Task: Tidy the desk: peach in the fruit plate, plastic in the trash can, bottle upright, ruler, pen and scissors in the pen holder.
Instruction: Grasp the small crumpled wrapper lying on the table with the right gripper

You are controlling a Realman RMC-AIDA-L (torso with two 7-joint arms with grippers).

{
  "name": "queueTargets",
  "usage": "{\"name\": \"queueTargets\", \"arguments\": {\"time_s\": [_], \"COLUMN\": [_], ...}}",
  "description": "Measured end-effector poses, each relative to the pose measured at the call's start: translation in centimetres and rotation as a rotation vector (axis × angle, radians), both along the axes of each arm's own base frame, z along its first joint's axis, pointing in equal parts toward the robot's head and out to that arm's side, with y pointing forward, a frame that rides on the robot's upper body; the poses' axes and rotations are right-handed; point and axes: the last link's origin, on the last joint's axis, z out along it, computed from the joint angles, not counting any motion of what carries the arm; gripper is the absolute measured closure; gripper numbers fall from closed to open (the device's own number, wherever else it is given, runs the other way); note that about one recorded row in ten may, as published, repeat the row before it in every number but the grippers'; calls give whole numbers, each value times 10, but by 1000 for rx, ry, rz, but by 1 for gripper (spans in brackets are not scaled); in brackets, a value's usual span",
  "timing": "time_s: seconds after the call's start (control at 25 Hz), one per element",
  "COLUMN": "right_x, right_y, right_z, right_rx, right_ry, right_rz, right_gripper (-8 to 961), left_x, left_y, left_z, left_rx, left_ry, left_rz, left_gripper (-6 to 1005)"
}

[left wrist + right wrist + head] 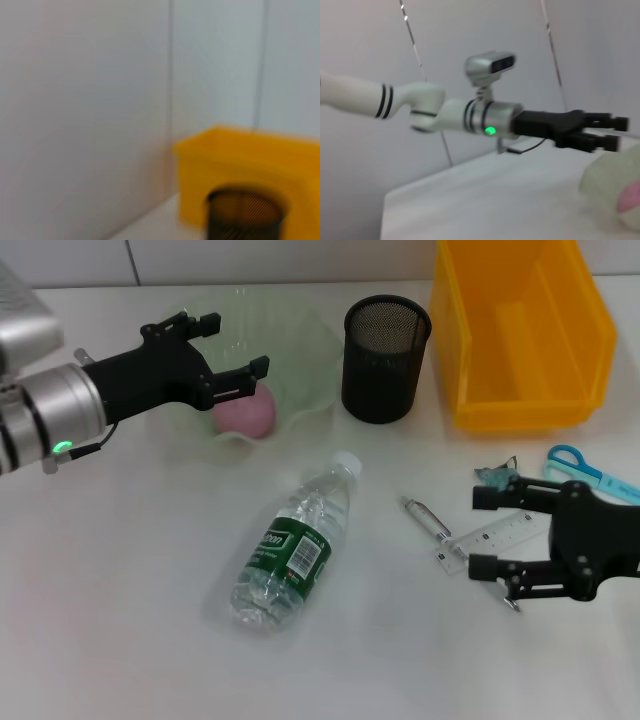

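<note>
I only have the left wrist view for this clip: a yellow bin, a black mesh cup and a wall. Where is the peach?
Observer: The peach already lies in the green fruit plate, left of the mesh pen holder.
Operator: And the left gripper?
Observer: The left gripper hangs open over that plate, just above the peach.
Operator: Is the bottle upright?
Observer: No, the bottle lies on its side mid-desk, cap toward the pen holder.
Operator: Where is the right arm?
Observer: The right gripper is open, low over the ruler, with the scissors beside it.
</note>
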Motion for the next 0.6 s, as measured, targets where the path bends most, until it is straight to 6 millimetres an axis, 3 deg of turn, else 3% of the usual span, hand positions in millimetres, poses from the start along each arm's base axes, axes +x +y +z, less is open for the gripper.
{"name": "queueTargets", "arguments": {"time_s": [0.2,0.28,0.36,0.48,0.6], "right_x": [3,5,5,1,-14], "right_y": [-2,1,4,9,11], "right_z": [12,25,32,61,92], "right_rx": [74,91,93,89,67], "right_ry": [43,43,43,26,-61], "right_rz": [-17,-78,-114,-207,-253], "right_gripper": [114,114,115,115,115], "left_x": [10,12,12,4,3], "left_y": [-38,-59,-59,-85,-90], "left_z": [16,19,19,2,-5], "left_rx": [-73,-120,-120,-216,-262], "left_ry": [-145,-182,-182,-138,-117], "left_rz": [-155,-237,-237,-297,-306], "left_gripper": [134,135,135,137,138]}}
